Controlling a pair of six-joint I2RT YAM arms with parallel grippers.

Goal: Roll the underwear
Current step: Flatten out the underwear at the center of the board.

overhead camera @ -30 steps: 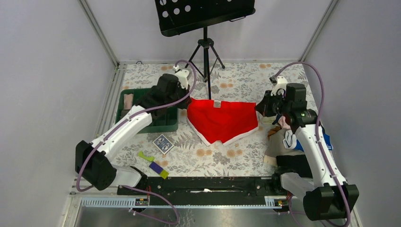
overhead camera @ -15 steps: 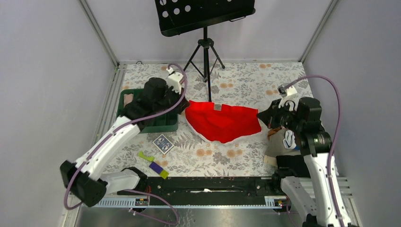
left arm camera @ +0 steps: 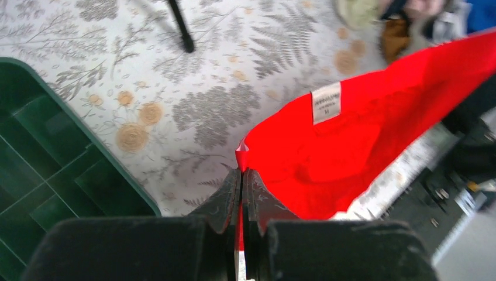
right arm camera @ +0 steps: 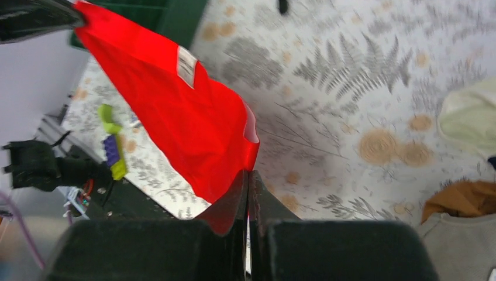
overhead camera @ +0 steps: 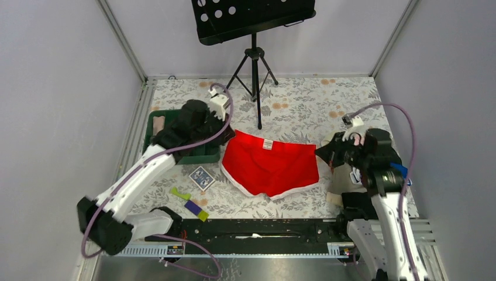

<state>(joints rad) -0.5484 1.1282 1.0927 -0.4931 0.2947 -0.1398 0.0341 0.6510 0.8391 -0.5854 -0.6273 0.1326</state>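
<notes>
The red underwear [overhead camera: 270, 167] is spread taut between my two grippers, its white label [overhead camera: 268, 144] on the far edge and its white trim along the near edge. My left gripper [overhead camera: 224, 134] is shut on its left corner, and the cloth pokes out past the fingertips in the left wrist view [left arm camera: 241, 171]. My right gripper [overhead camera: 320, 153] is shut on the right corner, with the red cloth [right arm camera: 175, 111] running off to the upper left of the tips [right arm camera: 248, 172]. Whether the near edge touches the table I cannot tell.
A green bin [overhead camera: 193, 153] sits under the left arm. A music stand [overhead camera: 255, 64] stands behind the cloth. A card box [overhead camera: 201, 177] and purple and yellow-green pieces [overhead camera: 190, 205] lie front left. A clothes pile [overhead camera: 342, 178] lies under the right arm.
Both grippers have drawn the underwear toward the near edge of the table. The right arm pulled back and down; the cloth now lies wider and lower in view.
</notes>
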